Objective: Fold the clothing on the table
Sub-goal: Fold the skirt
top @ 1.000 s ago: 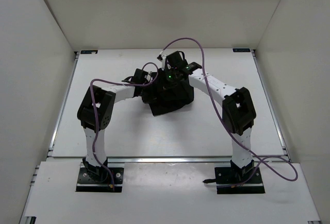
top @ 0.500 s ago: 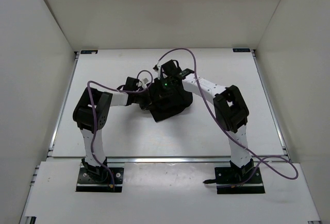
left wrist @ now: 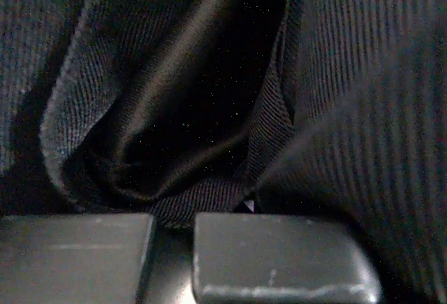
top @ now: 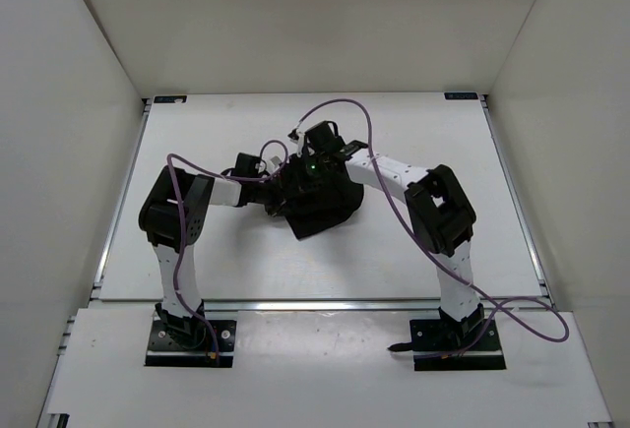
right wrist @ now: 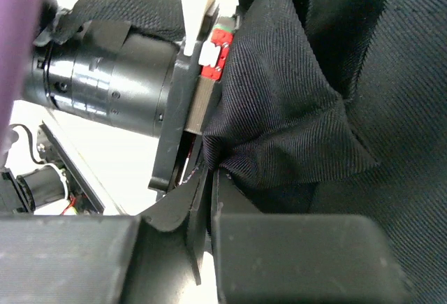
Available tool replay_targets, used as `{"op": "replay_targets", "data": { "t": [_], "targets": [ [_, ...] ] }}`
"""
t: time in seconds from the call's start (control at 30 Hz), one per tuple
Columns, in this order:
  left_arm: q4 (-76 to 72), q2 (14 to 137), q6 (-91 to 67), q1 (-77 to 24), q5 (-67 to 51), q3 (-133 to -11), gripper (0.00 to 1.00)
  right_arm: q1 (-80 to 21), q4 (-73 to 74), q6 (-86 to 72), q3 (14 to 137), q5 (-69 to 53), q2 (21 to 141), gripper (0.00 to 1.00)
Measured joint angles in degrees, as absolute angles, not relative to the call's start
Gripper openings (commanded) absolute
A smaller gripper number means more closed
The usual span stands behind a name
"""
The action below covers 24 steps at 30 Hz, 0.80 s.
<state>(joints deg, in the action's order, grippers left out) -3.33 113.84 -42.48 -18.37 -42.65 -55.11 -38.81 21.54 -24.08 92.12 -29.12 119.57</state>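
A: Where does the clothing (top: 323,207) lie at this moment?

B: It is one dark bundle near the middle of the table (top: 197,251), a little to the far side, and both arms reach onto it.

A: And the jaws, do they stand apart?

B: No. The left gripper (left wrist: 174,221) has its fingers pressed together, and a ridged hem of the cloth goes down into the thin gap between them. The right gripper (right wrist: 207,220) is also fully closed, with a pointed fold of fabric pinched at its tips. So each one has hold of the garment.

A: Which way is the cloth from the jaws?

B: From above, the two grippers meet at the left part of the bundle, very near each other (the left one comes from the left, the right one from the far right). Most of the fabric spreads from them toward the right.

A: Its long axis?

B: I cannot tell well. The bundle is too crumpled; perhaps it runs left to right.

A: What does the next move turn on?

B: In my judgement, on this: the loose mass lies on the right side of both grips, so neither arm is clearly nearer.
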Motion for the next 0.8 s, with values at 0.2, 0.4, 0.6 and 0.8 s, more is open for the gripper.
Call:
{"op": "replay_targets", "data": {
  "t": [0.2,0.4,0.6,0.8],
  "targets": [
    [-3.44,114.24,-42.48,-17.32,-44.88,-54.68,0.0,-39.29,19.99,-24.47,90.7,-29.5,119.35,0.08],
    [-8.34,113.71,-43.88,-16.53,-46.76,-51.37,0.0,-39.29,22.9,-24.08,90.04,-29.1,119.44,0.5],
    [-12.47,112.27,-47.0,-15.29,-47.88,-47.7,0.0,-38.13,23.49,-24.88,90.06,-29.58,117.01,0.67],
    [-14.57,110.72,-49.23,-14.02,-48.1,-46.54,0.16,-35.55,24.88,-24.47,93.12,-26.96,109.67,0.61]
  ]
}}
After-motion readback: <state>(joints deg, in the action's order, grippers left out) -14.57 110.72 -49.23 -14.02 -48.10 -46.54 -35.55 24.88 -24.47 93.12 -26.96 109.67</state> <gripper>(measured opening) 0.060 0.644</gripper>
